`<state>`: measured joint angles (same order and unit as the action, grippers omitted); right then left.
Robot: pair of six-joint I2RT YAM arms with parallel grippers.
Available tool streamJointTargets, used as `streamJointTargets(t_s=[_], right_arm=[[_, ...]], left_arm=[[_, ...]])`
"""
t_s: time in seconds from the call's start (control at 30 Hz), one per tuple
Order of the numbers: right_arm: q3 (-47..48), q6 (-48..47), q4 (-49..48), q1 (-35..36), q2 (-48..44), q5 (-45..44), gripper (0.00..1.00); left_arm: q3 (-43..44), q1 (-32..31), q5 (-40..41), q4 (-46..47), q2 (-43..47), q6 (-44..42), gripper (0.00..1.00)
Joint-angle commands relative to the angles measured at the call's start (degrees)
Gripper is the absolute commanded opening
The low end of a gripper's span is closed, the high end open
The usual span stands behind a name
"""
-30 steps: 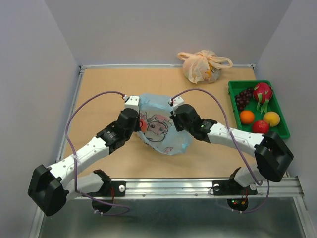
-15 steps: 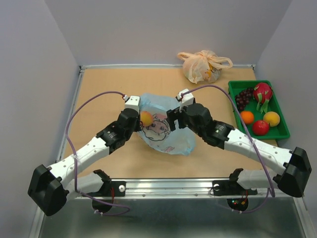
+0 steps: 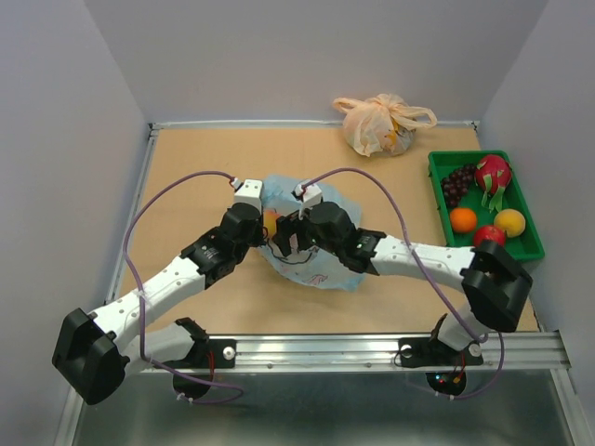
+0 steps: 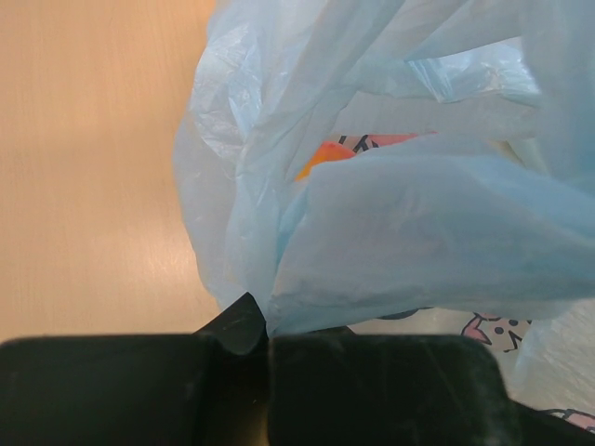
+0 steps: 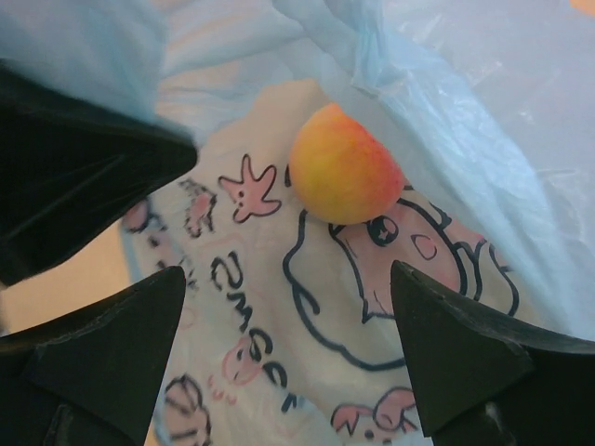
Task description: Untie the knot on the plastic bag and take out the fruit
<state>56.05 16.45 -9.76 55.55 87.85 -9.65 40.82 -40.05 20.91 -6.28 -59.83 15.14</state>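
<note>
Thin translucent light blue plastic bag, cartoon-printed, lying mid-desk, mouth opened. Left tool: clamped on the bag's rim film. Right tool: spread wide just above the bag's mouth. Round peach-yellow fruit: inside that mouth. Step judged: fruit removal. Next move: descend, straddle the fruit, close gently.

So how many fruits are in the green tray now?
5: grape bunch and dragon fruit at the far end; orange, yellow fruit and red fruit nearer, the red one partly behind the right arm.
</note>
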Motion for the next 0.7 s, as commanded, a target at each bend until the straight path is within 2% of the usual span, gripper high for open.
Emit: streamJointTargets(t_s=[0.0, 0.03, 0.1, 0.27, 0.53, 0.6, 0.67], right_arm=[[-1.21, 4.37, -13.09, 0.00, 4.86, -8.61, 0.97], [-1.30, 5.86, -16.22, 0.00, 6.18, -12.98, 0.98], [-1.47, 7.36, -19.40, -0.35, 9.43, -15.39, 1.00], [0.28, 12.02, -28.73, -0.97, 15.76, -14.61, 1.00], [6.52, 15.54, -32.86, -0.88, 27.53, -13.91, 1.00], [7.05, 15.72, -33.74, -0.88, 28.86, -13.38, 0.97], [6.62, 15.64, -36.29, -0.97, 29.74, -11.98, 0.88]], left_arm=[[0.40, -0.03, -0.25, 1.27, 1.56, 0.24, 0.00], [0.32, -0.03, -0.34, 1.27, 1.56, 0.24, 0.00], [0.31, -0.11, -0.43, 1.27, 1.74, 0.33, 0.00], [0.31, -0.03, -0.69, 1.45, 1.65, 0.33, 0.00], [0.40, -0.03, -1.48, 1.80, 1.30, 0.16, 0.00], [0.40, -0.03, -1.48, 1.80, 1.21, 0.07, 0.00], [0.49, -0.11, -1.31, 1.80, 1.03, -0.02, 0.00]])
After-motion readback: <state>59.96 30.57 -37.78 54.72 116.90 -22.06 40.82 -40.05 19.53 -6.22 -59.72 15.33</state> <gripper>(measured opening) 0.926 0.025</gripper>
